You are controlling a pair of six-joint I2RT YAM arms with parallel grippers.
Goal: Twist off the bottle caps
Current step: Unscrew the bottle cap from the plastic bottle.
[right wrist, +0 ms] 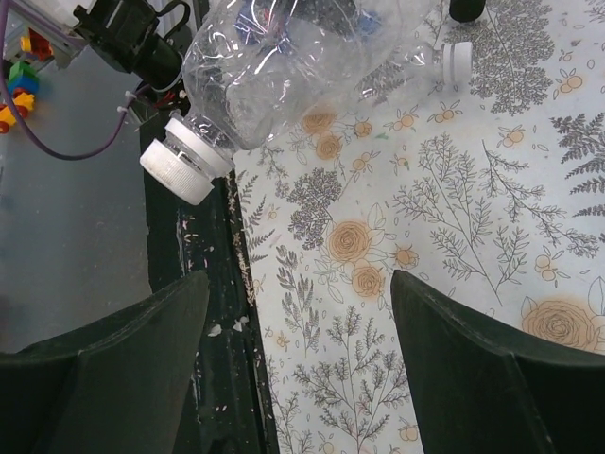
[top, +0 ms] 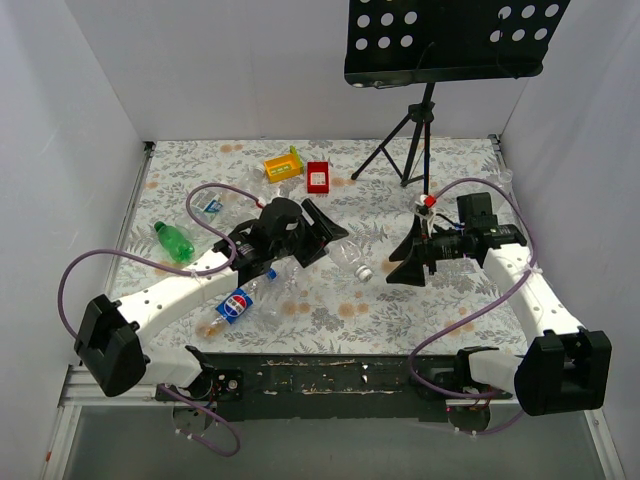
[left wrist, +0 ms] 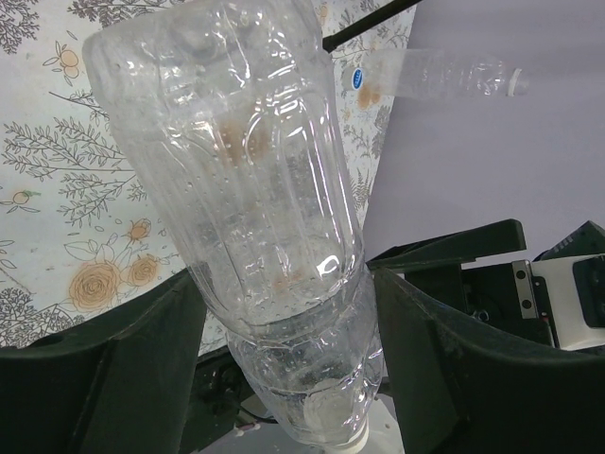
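Left wrist view: we see the left gripper (left wrist: 284, 274) partly closed around a clear bottle (left wrist: 236, 170), raised over the middle of the table (top: 330, 325). Its white cap (right wrist: 178, 165) is on, just ahead of the right gripper (right wrist: 298, 279), which gapes wide and empty.

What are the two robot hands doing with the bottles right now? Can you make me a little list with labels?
left gripper: shut on the clear plastic bottle
cap: white round plastic screw cap, on the held bottle, not yet unscrewed
right gripper: open, empty, facing the cap but apart from it
other bottles: green plastic bottle and blue-labelled clear bottle, lying on the flowered table
trays: yellow rectangular tray beside red rectangular tray, at the far side
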